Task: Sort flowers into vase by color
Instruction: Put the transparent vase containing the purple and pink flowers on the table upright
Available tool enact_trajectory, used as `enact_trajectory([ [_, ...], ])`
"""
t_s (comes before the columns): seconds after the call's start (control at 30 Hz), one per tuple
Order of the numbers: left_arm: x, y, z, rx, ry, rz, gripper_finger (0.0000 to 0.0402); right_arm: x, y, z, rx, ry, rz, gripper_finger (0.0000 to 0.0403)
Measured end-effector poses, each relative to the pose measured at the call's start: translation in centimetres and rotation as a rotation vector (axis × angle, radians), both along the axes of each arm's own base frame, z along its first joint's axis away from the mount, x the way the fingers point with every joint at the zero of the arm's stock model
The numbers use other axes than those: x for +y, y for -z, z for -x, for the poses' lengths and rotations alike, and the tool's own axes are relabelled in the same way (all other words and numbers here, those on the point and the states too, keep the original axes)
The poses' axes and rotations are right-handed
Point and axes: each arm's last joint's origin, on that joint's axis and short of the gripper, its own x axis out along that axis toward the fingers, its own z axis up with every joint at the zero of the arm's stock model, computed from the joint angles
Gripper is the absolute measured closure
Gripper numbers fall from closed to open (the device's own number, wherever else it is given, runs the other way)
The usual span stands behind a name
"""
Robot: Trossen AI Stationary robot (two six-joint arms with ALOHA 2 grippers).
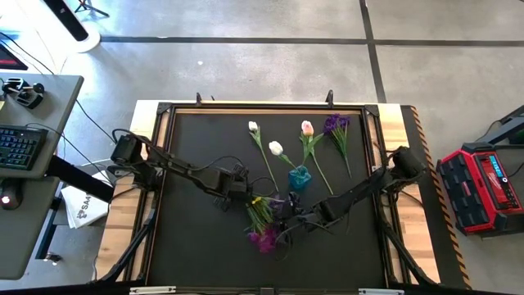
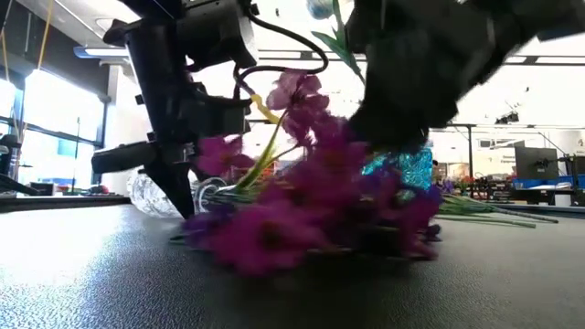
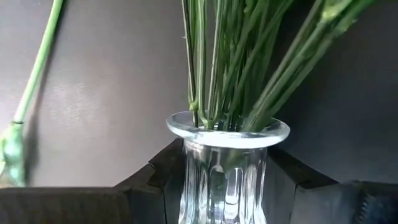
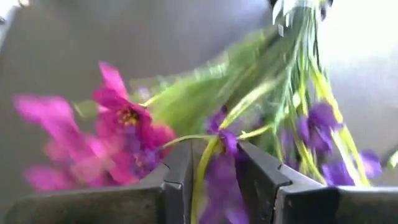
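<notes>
A clear glass vase (image 3: 224, 180) lies on its side on the black mat and holds a bunch of purple-blossomed sprigs (image 1: 263, 233), whose green stems (image 3: 236, 68) run out through its rim. My left gripper (image 3: 225, 163) is shut on the vase below the rim. My right gripper (image 4: 214, 155) is shut on one purple sprig (image 4: 224, 140) of the bunch. A small blue vase (image 1: 300, 177) stands behind them with a white tulip (image 1: 276, 148) leaning in it. Another white tulip (image 1: 253, 127), a pink tulip (image 1: 307, 127) and a purple sprig (image 1: 336, 123) lie flat on the mat. My left gripper pinches the glass vase's ribbed neck (image 3: 186, 171) just below the rim, one finger on each side, coming down steeply from above. The vase rests on its side on the mat (image 2: 151, 194). My right gripper pinches a yellow-green stem (image 4: 200, 171) just below its purple blossom, slanting down from the table's right. The sprig's blossoms lie low over the mat among the bunch.
The mat (image 1: 188, 238) sits in a black frame on a wooden table. The loose flowers lie across the far half. A red case (image 1: 483, 188) stands on the floor at the right, and a desk with a keyboard (image 1: 20, 147) at the left.
</notes>
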Motion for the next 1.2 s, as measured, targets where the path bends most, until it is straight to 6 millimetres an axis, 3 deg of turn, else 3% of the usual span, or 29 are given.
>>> enact_trajectory([
  [0.2,-0.5,-1.0,0.7,-0.058,-0.029,0.183,0.0267,0.7,-2.7,-0.8,-0.067,-0.035,-0.048,0.0318],
  [0.33,-0.3,-1.4,1.6,-0.14,-0.042,0.218,0.0267,1.2,-3.7,-1.1,-0.07,-0.062,-0.027,0.0318],
  [0.47,-0.1,-1.3,2.2,-0.177,-0.055,0.214,0.0267,2.3,-5.0,-0.6,0.039,-0.08,-0.006,0.0318],
  [0.67,0.0,-1.0,2.5,-0.181,-0.07,0.199,0.0267,4.4,-6.3,1.7,0.257,-0.071,-0.022,0.0318],
  [0.77,0.0,-1.0,2.5,-0.187,-0.078,0.192,0.0267,5.3,-5.9,3.3,0.384,-0.046,-0.098,0.0318],
  [0.93,-0.4,-1.0,2.4,-0.198,-0.06,0.183,0.0266,6.0,-5.3,5.5,0.482,0.07,-0.068,0.0318],
  [1.07,-0.5,-0.9,2.5,-0.197,-0.046,0.177,0.0263,6.6,-3.9,5.1,0.484,0.057,-0.022,0.0318],
  [1.2,-0.5,-0.9,2.4,-0.201,-0.051,0.18,0.0262,6.1,-1.2,3.2,0.467,0.046,0.058,0.0318],
])
